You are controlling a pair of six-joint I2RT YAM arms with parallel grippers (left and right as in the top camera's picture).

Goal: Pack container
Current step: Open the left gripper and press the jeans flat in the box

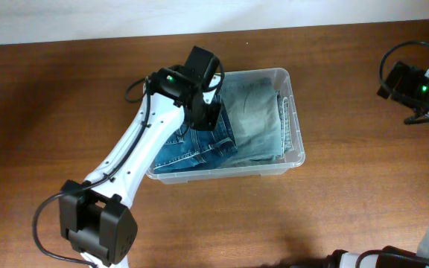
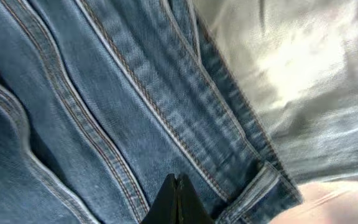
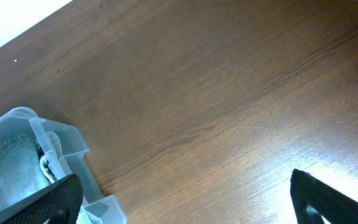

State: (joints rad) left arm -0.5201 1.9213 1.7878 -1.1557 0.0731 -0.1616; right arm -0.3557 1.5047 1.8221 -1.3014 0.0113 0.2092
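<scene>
Well, overhead: container (image 1: 295,119) sits mid table (image 1: 51,112), w/ dark jeans (image 1: 196,152) and pale jeans (image 1: 259,123) inside. Left arm (image 1: 136,149) stretches over its left half, hiding some denim; right arm (image 1: 423,89) is at the right edge, well apart. Left wrist cam: left gripper (image 2: 178,202) tips pressed together just above the dark jeans. Right wrist cam: right gripper (image 3: 185,202) spread wide over wood, container corner btm-left.

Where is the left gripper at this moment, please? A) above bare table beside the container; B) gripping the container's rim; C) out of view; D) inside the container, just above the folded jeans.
D: the left gripper is closed just above the blue jeans in its wrist view, and overhead its arm reaches into the container.
</scene>
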